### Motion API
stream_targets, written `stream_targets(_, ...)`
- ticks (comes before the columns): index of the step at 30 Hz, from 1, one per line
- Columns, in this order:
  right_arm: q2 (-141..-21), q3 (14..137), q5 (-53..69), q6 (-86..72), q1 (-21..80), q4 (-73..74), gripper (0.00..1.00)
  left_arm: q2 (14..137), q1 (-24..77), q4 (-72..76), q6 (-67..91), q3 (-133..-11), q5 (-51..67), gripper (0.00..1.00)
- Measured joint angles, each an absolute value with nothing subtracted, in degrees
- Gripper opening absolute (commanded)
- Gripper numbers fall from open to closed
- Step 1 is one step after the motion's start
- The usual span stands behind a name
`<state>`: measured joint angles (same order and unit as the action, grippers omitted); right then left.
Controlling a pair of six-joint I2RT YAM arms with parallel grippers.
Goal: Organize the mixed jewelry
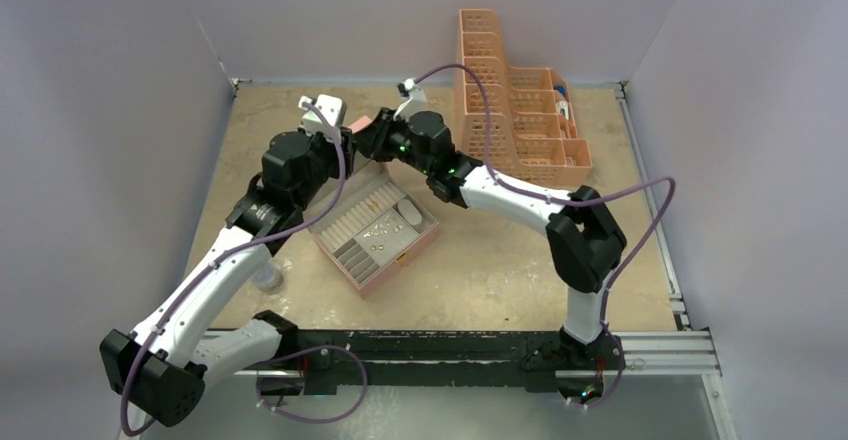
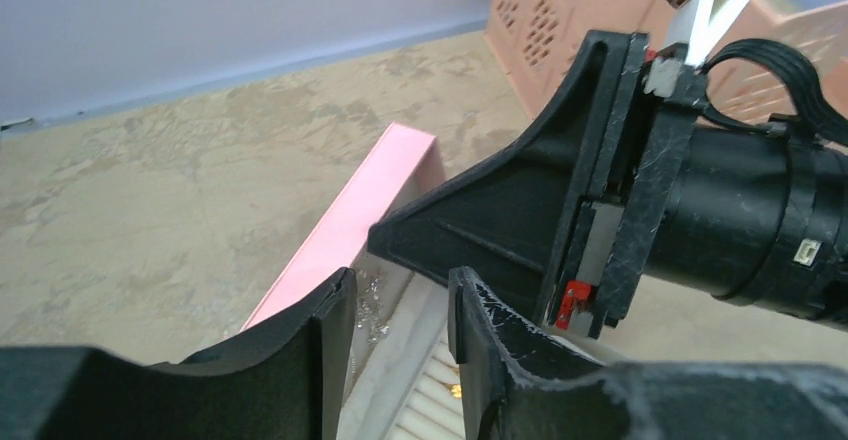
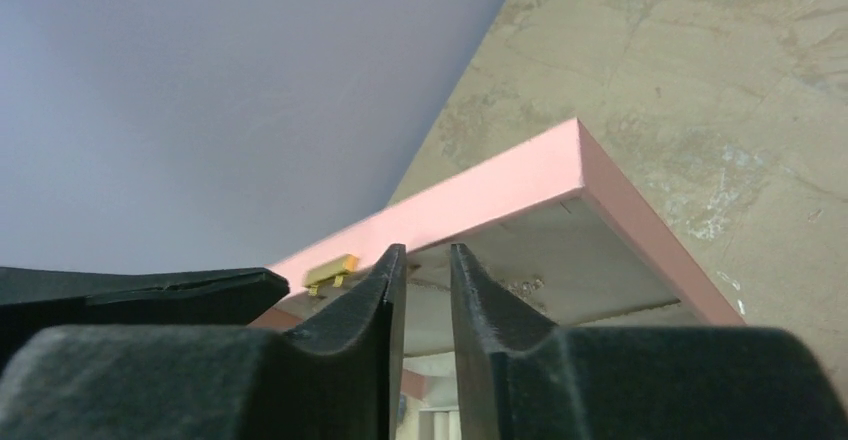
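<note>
The pink box lies open mid-table, its lid standing up behind it. The mixed jewelry lies as tiny shiny pieces in the tray, beside a grey disc. My left gripper and right gripper meet at the lid's top edge. In the left wrist view the left gripper is open over the lid, with silvery bits and a gold piece below. The right gripper is slightly open below the lid's rim, next to a gold clasp.
A peach slotted organiser basket stands at the back right, close to the right arm. A small pale round object lies under the left forearm. Grey walls close in the left, back and right sides. A metal rail runs along the near edge.
</note>
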<state>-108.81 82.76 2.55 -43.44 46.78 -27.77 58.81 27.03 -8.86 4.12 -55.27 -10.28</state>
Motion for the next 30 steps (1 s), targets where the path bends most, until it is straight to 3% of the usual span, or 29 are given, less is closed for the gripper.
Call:
stream_targets(6, -100.5, 79.8, 1.6, -43.5, 45.9, -26.9, 0.39, 58.6, 27.0, -14.2, 7.5, -60.9, -7.2, 0.49)
stream_targets(13, -95.9, 77.0, -3.8, -47.1, 45.8, -21.8, 0.42, 58.6, 27.0, -21.7, 14.0, -62.2, -4.5, 0.51)
stream_targets(30, -111.3, 78.6, -6.5, -57.0, 46.0, -15.7, 0.44, 61.1, 27.0, -24.0, 20.1, -58.3, -8.9, 0.50)
